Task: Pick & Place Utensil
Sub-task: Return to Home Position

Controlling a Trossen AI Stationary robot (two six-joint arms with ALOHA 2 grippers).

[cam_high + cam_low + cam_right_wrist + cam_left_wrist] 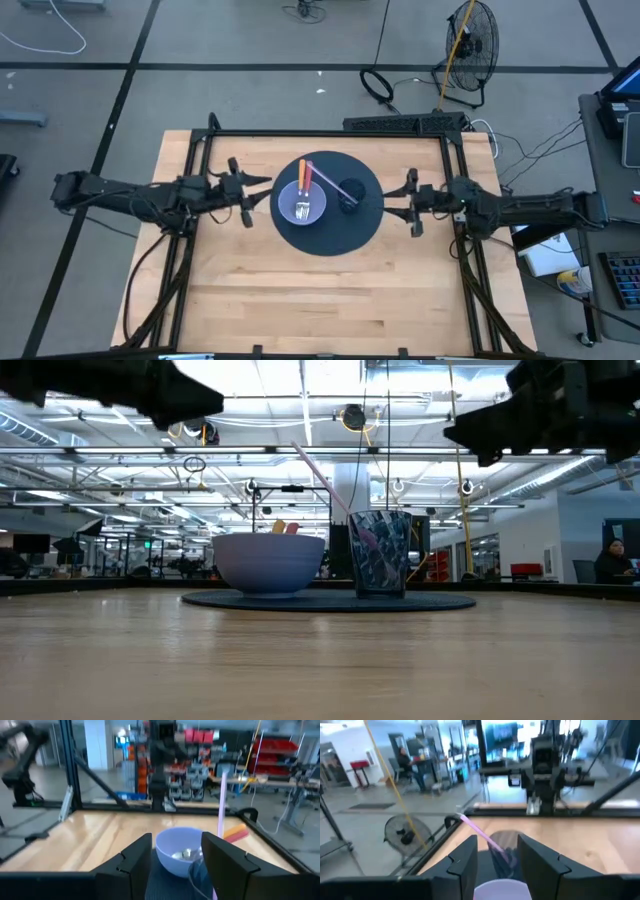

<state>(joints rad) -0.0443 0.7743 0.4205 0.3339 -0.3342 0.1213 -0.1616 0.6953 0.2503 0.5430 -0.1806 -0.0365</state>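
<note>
Purple bowl (pixel 302 205) and blue cup (pixel 351 190) stand on the mat (pixel 340 236). Left gripper (pixel 256 199) and right gripper (pixel 407 203) flank it, fingers spread

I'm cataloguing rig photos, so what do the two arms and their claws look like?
Both arms are black, slim and jointed, with dark cables looping off them. The left claw and the right claw each have two broad, angular black fingers with flat inner faces. No markings or labels show on them.
</note>
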